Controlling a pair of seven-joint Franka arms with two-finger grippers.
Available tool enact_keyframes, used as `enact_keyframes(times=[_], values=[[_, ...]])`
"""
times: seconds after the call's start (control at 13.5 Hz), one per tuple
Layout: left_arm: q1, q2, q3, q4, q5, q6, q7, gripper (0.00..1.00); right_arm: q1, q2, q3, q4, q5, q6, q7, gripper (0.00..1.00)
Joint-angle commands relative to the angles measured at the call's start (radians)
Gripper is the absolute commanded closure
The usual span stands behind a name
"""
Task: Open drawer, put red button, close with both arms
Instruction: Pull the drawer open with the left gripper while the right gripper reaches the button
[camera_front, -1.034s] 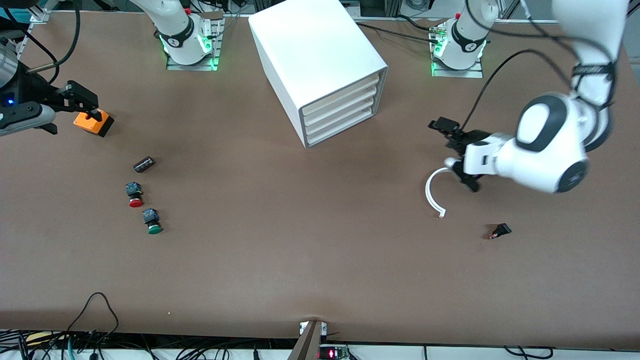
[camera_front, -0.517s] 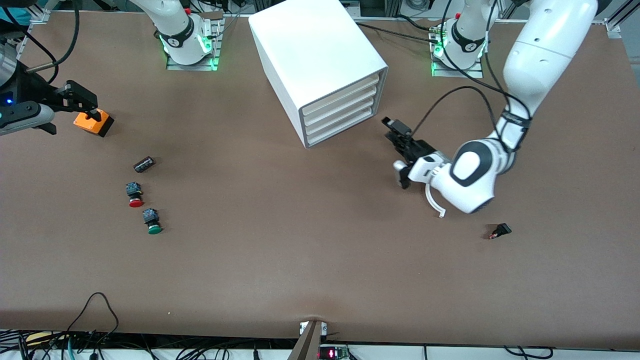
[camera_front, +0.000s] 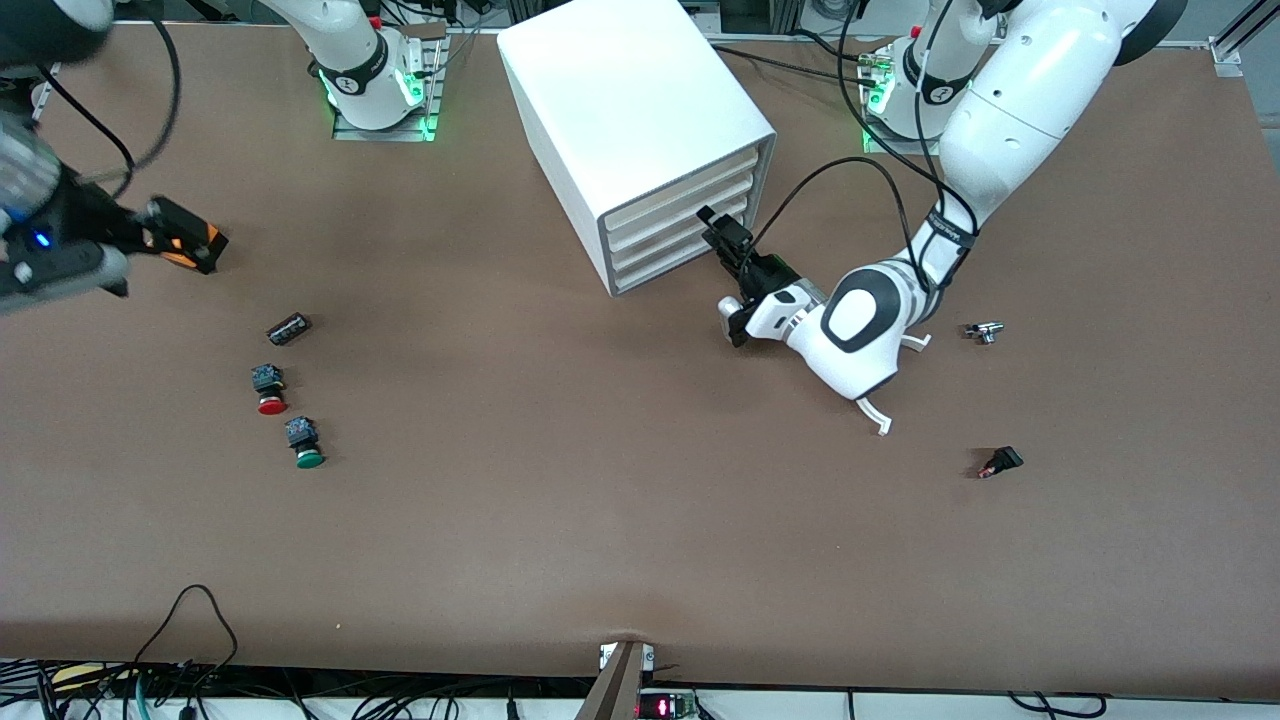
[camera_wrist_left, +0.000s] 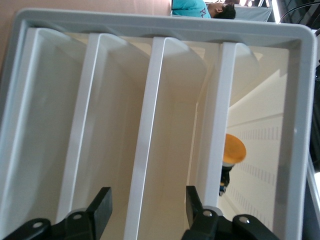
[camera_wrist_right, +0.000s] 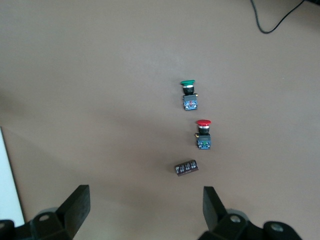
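Note:
The red button lies on the table toward the right arm's end, between a dark cylinder and the green button. In the right wrist view the red button and the green button lie on bare table. The white drawer unit has all its drawers shut. My left gripper is open just in front of the drawer fronts, and its fingers touch nothing. My right gripper hangs open and empty over the orange box.
A white curved piece pokes out from under the left arm. A small black part and a small metal part lie toward the left arm's end. An orange round cap shows beside the drawer fronts.
My left arm has swung in toward the drawer unit, bringing its open gripper up to the drawer fronts. My right arm has shifted a little over the orange box.

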Motion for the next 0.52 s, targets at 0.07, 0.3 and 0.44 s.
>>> enact_keyframes(times=[0.07,0.3,0.44], values=[[-0.046,-0.011,0.004,-0.044,-0.089,0.027,0.021,0.37,-0.009,0.026,0.008,0.035,-0.005,-0.011,-0.005,0.00],[-0.084,-0.013,0.002,-0.050,-0.119,0.093,0.032,0.62,-0.005,0.072,0.009,0.035,-0.002,-0.011,-0.017,0.00],[-0.097,-0.011,0.002,-0.047,-0.131,0.101,0.023,0.97,-0.002,0.131,0.009,0.035,-0.006,-0.013,-0.037,0.00]])
